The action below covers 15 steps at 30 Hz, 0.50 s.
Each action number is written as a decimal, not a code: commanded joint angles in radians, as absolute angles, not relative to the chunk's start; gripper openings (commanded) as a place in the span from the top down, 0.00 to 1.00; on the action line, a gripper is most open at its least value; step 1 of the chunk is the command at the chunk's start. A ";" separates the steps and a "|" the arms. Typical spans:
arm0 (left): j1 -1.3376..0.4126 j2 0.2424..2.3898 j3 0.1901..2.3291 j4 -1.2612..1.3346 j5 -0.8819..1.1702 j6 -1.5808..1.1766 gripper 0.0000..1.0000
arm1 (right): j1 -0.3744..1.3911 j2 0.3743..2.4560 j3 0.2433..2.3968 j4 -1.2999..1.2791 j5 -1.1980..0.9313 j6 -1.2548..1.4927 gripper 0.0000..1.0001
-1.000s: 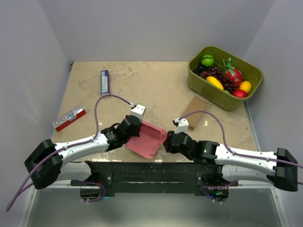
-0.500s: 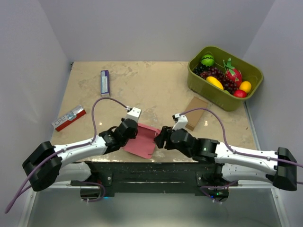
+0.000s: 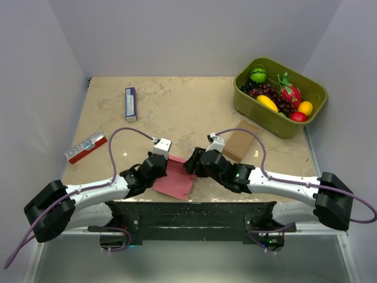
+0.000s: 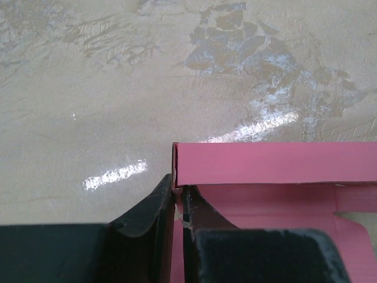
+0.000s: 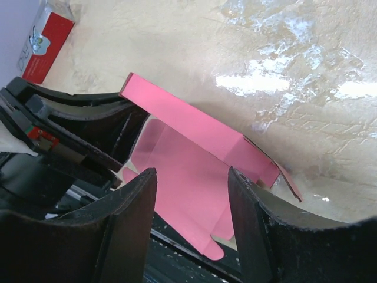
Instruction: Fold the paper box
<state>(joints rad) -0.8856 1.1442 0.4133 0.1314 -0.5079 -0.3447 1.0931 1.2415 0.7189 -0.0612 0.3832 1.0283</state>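
Pinching a raised flap, the left gripper clamped the paper box at the middle of the worktop's near edge | right gripper hung over it, jaws parted, empty.

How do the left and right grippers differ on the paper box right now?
The left gripper is shut, pinching the paper box at the corner of its raised flap. The right gripper is open and clamps nothing. The left gripper meets the box from its left side, while the right gripper faces it from the opposite side, with pink card showing between its fingers. Shared: both are at the same box.
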 commanded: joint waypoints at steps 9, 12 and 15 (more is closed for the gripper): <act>-0.882 1.103 0.377 0.252 -0.520 -0.348 1.00 | 1.078 1.299 0.759 -0.037 0.443 1.069 0.46; -0.882 1.094 0.361 0.265 -0.511 -0.360 1.00 | 1.072 1.316 0.764 -0.023 0.456 1.071 0.46; -0.882 1.085 0.344 0.281 -0.499 -0.376 1.00 | 1.068 1.316 0.761 -0.005 0.478 1.074 0.46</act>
<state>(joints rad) -0.8856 1.1118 0.3603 0.1947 -0.5018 -0.3492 1.0760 1.3201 0.7254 -0.0559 0.4118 1.0554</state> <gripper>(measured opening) 0.130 0.537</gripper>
